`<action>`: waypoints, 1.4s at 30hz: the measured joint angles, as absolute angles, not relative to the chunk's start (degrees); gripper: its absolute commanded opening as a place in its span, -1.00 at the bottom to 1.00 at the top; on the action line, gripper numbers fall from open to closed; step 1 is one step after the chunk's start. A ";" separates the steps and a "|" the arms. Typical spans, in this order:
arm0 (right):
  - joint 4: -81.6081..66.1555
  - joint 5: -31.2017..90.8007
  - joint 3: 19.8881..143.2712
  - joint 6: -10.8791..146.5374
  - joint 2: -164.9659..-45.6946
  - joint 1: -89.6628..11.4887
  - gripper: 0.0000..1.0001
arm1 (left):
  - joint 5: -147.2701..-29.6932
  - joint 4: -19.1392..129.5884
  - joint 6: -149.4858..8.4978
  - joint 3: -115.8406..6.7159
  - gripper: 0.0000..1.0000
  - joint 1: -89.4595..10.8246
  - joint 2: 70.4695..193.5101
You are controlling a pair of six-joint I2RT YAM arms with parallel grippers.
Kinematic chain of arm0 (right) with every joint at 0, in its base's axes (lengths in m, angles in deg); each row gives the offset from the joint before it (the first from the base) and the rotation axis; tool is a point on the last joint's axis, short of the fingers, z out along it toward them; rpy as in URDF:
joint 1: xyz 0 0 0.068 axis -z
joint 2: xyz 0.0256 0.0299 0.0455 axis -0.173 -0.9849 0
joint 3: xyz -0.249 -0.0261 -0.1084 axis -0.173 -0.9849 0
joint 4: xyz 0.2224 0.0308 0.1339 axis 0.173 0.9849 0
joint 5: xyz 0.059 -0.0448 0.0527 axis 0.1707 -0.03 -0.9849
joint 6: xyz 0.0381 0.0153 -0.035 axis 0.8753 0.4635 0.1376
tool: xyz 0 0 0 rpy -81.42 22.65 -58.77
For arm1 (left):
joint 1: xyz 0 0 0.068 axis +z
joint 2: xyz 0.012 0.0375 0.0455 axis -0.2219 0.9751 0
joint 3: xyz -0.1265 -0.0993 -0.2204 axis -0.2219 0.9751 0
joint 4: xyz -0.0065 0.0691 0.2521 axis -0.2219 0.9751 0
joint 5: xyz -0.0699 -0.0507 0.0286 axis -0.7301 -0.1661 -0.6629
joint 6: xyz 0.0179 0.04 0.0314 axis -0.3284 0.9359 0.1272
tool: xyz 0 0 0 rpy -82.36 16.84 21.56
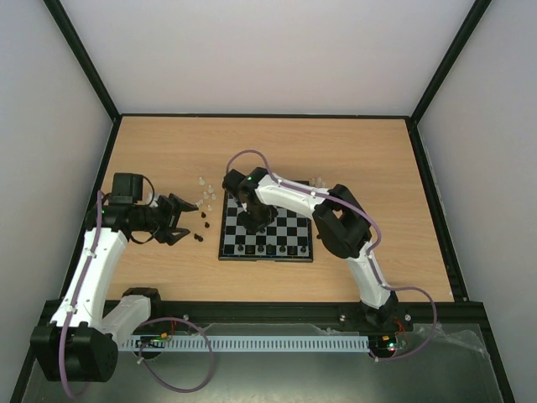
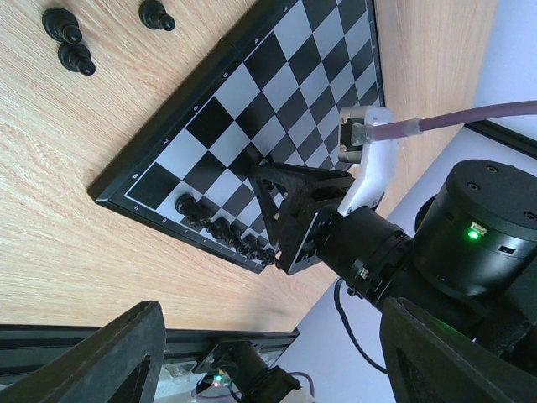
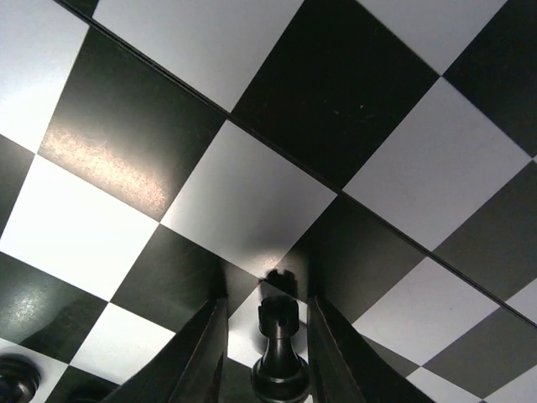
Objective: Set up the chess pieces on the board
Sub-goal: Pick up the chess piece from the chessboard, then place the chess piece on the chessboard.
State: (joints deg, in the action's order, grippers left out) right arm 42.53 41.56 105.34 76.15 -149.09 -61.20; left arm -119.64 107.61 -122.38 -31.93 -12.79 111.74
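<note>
The board (image 1: pixel 267 255) lies mid-table, with a row of black chess pieces (image 1: pixel 270 249) along its near edge. My right gripper (image 1: pixel 252 218) reaches down onto the board's left half. In the right wrist view its fingers (image 3: pixel 206 357) flank a black rook (image 3: pixel 278 344) over the board's squares (image 3: pixel 252 189), and a thin gap shows on each side of the rook. My left gripper (image 1: pixel 176 220) hovers left of the board, open and empty. Loose black pieces (image 1: pixel 200 236) and translucent pieces (image 1: pixel 205 195) lie between it and the board.
More translucent pieces (image 1: pixel 317 181) stand beside the board's far right corner. In the left wrist view three loose black pieces (image 2: pixel 71 40) lie on the wood beside the board (image 2: pixel 252 92), and the right arm (image 2: pixel 377 243) leans over its row of black pieces (image 2: pixel 220 230).
</note>
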 measured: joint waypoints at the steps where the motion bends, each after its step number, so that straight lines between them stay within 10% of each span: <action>1: 42.68 41.54 105.47 76.15 -149.24 -61.20 -0.46 | -119.64 107.61 -122.38 -31.93 0.45 -12.79 111.74; 16: 43.67 41.45 107.11 76.28 -150.09 -61.18 -0.89 | -119.64 107.65 -122.31 -31.93 0.50 -12.79 110.76; 42: 25.94 17.50 116.03 92.39 -134.18 -54.28 -0.86 | -124.19 97.84 -122.53 -32.54 0.63 -12.81 106.71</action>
